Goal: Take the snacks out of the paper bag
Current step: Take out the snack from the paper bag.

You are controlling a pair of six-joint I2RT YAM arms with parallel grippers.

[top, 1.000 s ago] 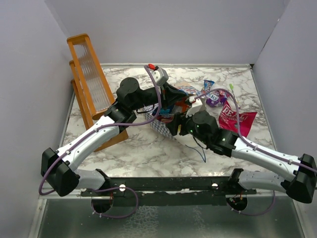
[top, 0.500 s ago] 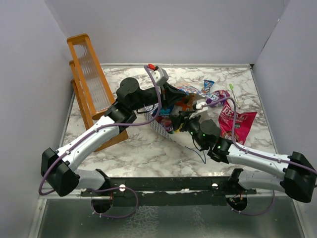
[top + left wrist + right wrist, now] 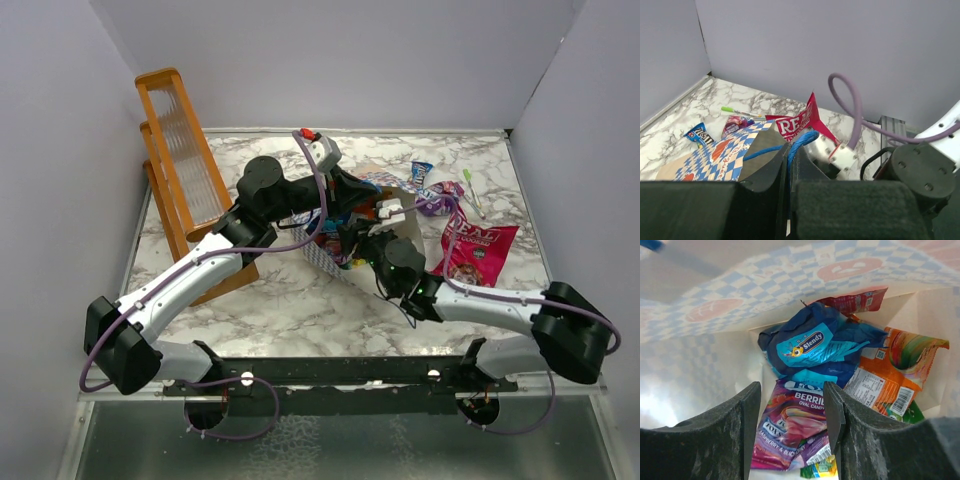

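Note:
The paper bag (image 3: 322, 256), blue-and-white checkered, lies on its side mid-table with its mouth toward the right arm. My left gripper (image 3: 789, 150) is shut on the bag's blue cord handle (image 3: 804, 141) and holds it up. My right gripper (image 3: 792, 400) is inside the bag and open, its fingers on either side of a purple berries packet (image 3: 790, 425) without pinching it. Behind that packet lie a blue packet (image 3: 810, 345), an orange bag (image 3: 890, 375) and a red packet (image 3: 855, 302). Out on the table lie the pink-red REAL pouch (image 3: 478, 250), a small blue packet (image 3: 421, 172) and a purple packet (image 3: 436, 198).
An orange wooden rack (image 3: 180, 160) leans at the back left, beside the left arm. A green marker (image 3: 470, 190) lies near the loose packets at the back right. Grey walls close in the table on three sides.
My right arm has pushed forward and left into the bag's mouth, and its jaws have narrowed a little. The left gripper has kept its hold on the handle.

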